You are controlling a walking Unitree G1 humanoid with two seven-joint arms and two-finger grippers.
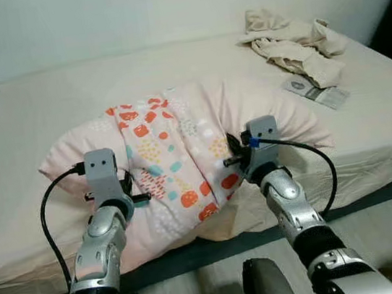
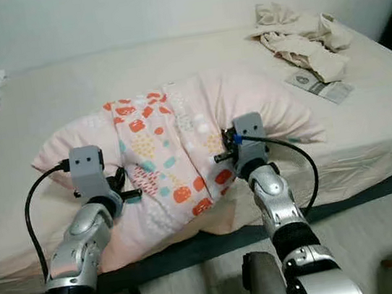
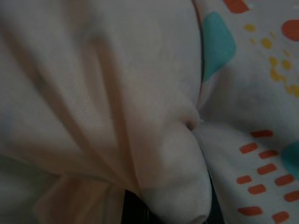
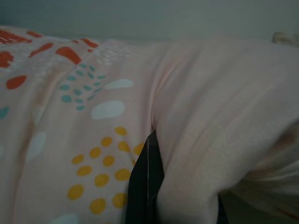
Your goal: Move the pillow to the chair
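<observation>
While I lean over the bed (image 1: 25,127): it's cream-sheeted, runs wall to wall.
Pillow (image 1: 183,156): pink w/ patterned panel, on bed's near edge, bunched btwn my arms.
Clothes (image 1: 298,41): crumpled heap, far right of bed.
L gripper (image 1: 119,196): pressed into pillow's left side; finger gap – can't tell.
R gripper (image 4: 147,186): fingers pinched on a pillow fold.

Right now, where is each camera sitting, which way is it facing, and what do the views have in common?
Left eye: on the head, looking down at the bed; both arms reach to the pillow.
Right eye: same head, same scene, with clothes on the bed's far right.
Left wrist: on the left arm, pressed close to pillow fabric.
Right wrist: on the right arm, looking along one black finger into the pillow.
Shared: all four show the pillow.
</observation>
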